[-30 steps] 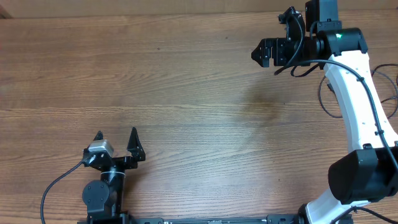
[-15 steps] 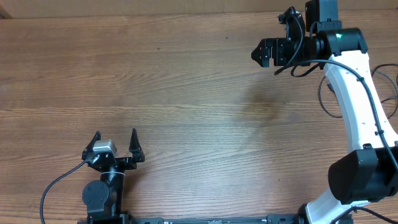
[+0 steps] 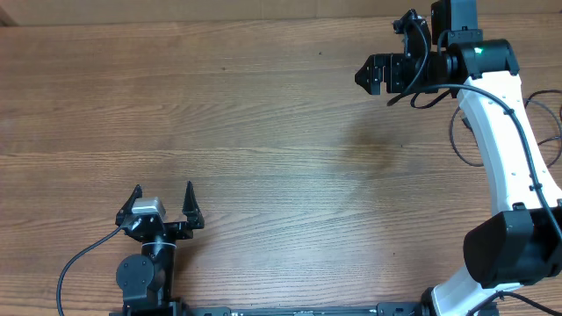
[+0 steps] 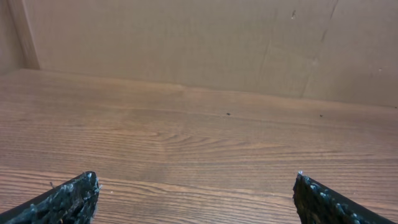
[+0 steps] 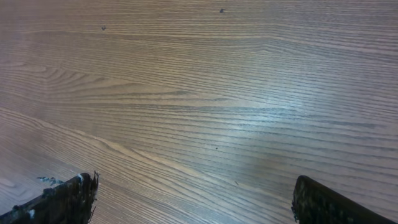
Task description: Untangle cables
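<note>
Your wooden worktop [image 3: 263,132] runs under both arms, and the white right arm [image 3: 500,149] reaches up along its right side towards the far edge. Your left pincer [image 3: 163,186] sits low at the near left and your right pincer [image 3: 364,75] hangs at the far right, each with its fingers spread wide and nothing between them. The thin black cables [image 3: 454,139] loop by the right edge, beside and partly behind the right arm, apart from both pincers.

you see the brown wooden table [image 3: 263,132] from straight above; both wrist views see it from well above, the left facing far.
</note>
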